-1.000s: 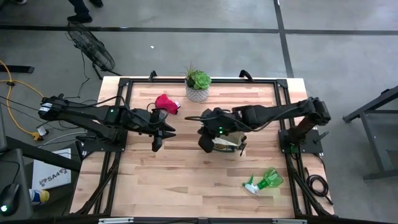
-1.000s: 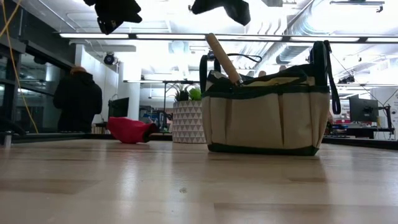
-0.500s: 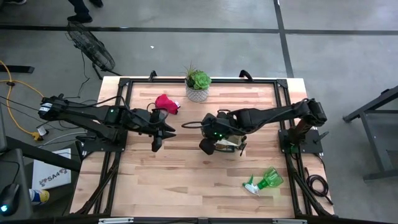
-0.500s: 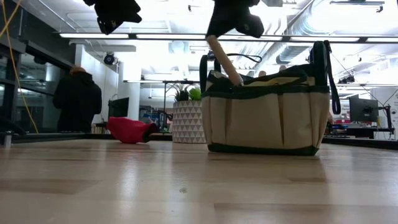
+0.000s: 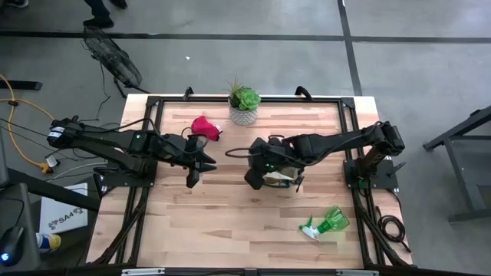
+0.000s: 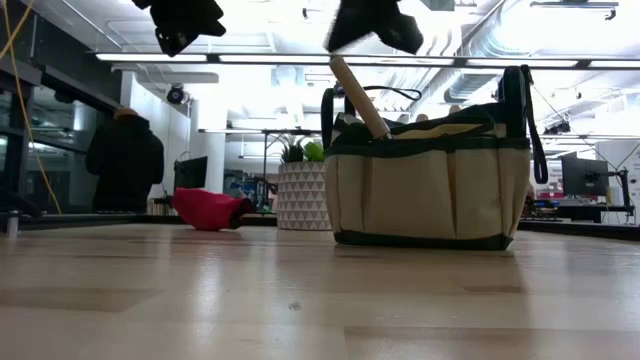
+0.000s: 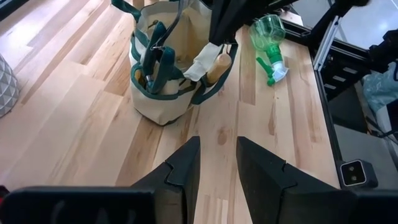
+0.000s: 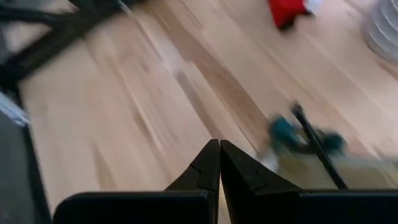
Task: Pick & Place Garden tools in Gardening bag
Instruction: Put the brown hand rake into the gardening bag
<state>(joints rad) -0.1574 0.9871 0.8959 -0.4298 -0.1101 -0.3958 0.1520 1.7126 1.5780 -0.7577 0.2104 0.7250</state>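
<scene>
The gardening bag [image 5: 278,173] stands just right of centre in the high view, on the wooden surface [image 5: 230,218]; in the low view it fills the right half of the frame, tan with a green lower band and dark loop handles, and 1 wooden trowel handle [image 6: 358,96] leans out of its mouth toward the upper left. The right claw [image 5: 257,159] sits over the bag's left edge in the high view, its 2 fingers pressed together with nothing between them; from table height it hangs at the top centre of the frame, just above the tip of that handle, though I cannot tell whether they touch. The left claw [image 5: 193,178] hovers left of centre in the high view, well apart from the bag, fingers [image 7: 182,171] spread a little and pinching nothing. The red glove [image 5: 204,126] lies in the upper middle of the high view, near the white-potted succulent [image 5: 244,106]; the green spray bottle [image 5: 326,222] lies on its side at the lower right. Far left in the low view, a person [image 6: 124,160] in dark clothes stands beyond the surface.
</scene>
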